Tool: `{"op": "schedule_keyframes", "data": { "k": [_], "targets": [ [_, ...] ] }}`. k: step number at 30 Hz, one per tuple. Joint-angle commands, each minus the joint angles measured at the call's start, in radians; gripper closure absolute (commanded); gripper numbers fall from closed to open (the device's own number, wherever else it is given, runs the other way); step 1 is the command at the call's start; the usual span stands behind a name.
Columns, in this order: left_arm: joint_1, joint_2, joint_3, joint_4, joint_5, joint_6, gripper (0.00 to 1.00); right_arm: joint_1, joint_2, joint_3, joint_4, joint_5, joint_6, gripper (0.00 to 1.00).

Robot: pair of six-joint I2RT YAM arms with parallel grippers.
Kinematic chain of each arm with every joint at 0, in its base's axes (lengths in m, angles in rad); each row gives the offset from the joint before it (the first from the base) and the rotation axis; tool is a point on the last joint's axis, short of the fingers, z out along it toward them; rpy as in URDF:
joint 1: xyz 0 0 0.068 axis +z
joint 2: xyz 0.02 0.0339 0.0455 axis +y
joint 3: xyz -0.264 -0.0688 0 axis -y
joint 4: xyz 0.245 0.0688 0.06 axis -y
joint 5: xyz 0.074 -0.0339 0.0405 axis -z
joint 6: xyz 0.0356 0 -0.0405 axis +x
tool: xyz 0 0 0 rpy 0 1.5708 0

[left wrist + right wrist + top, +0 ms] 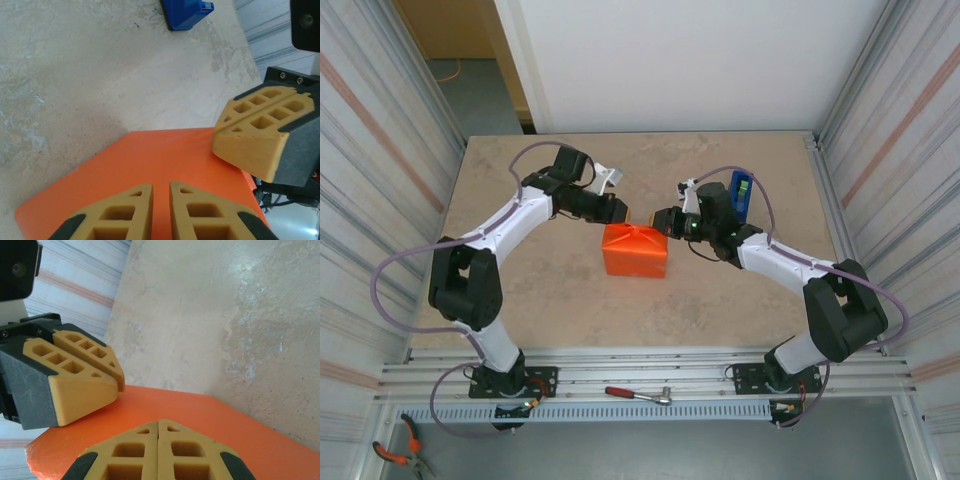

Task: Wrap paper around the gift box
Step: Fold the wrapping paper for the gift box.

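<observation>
Beige mottled desk [570,300] here, ribbed metal walls [380,150] either side, a white panel [700,60] at the back, and a slotted rail [650,375] across the near edge carrying a red-handled tool [635,394]. Orange-handled pliers [395,455] are cut off at the bottom corner. The paper [635,255] sits as a bright orange box-shaped parcel directly under both claws, and the gift box is wholly hidden beneath it. The left claw [157,187] is all but clenched, with a thin slit between its fingers and nothing visible in it, tips low over the orange top. The right claw [158,422] is clenched tight, fingers pressed flat together, also just above the paper. Whether either tip presses the sheet is hard to tell. Both arms sweep in from the sides, elbows out, forearms converging on the parcel's far edge, claws nearly nose to nose. A blue tape dispenser [741,190] stands just behind the right claw, partly hidden by the wrist.
</observation>
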Motion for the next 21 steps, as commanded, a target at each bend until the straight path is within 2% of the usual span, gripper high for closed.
{"op": "schedule_keyframes", "data": {
  "k": [1,21],
  "targets": [
    [-0.007,-0.05,-0.014,-0.045,0.036,0.042,0.83,0.007,0.058,-0.092,-0.304,0.006,0.024,1.0],
    [-0.033,-0.133,-0.114,-0.059,0.044,0.076,0.83,0.004,0.069,-0.091,-0.312,0.014,0.028,1.0]
  ]
}}
